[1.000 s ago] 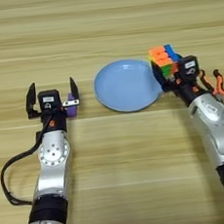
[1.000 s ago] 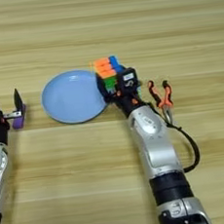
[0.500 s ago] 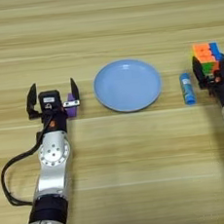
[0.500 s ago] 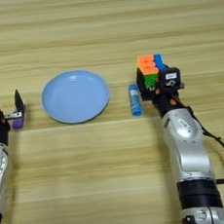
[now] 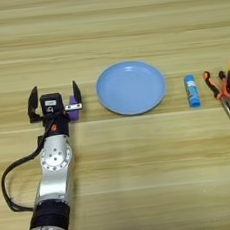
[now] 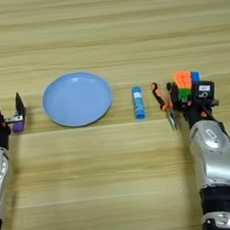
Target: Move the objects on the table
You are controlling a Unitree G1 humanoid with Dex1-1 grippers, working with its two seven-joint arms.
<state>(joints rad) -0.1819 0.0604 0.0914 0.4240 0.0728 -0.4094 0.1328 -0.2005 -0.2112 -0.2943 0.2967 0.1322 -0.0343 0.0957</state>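
A round light-blue plate sits on the wooden table. Right of it lies a small blue tube, then orange-handled pliers. The right gripper clasps the multicoloured cube just beside the pliers. At the left edge, a purple block lies beneath one black finger.

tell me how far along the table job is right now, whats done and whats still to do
Nothing looks finished: the light-blue plate sits bare. In hand: the right gripper is shut on the puzzle cube, held right of the plate beside the orange-handled pliers and the blue glue stick. The left gripper is open, its right finger above the purple block. Left: setting the cube down and dealing with the block.
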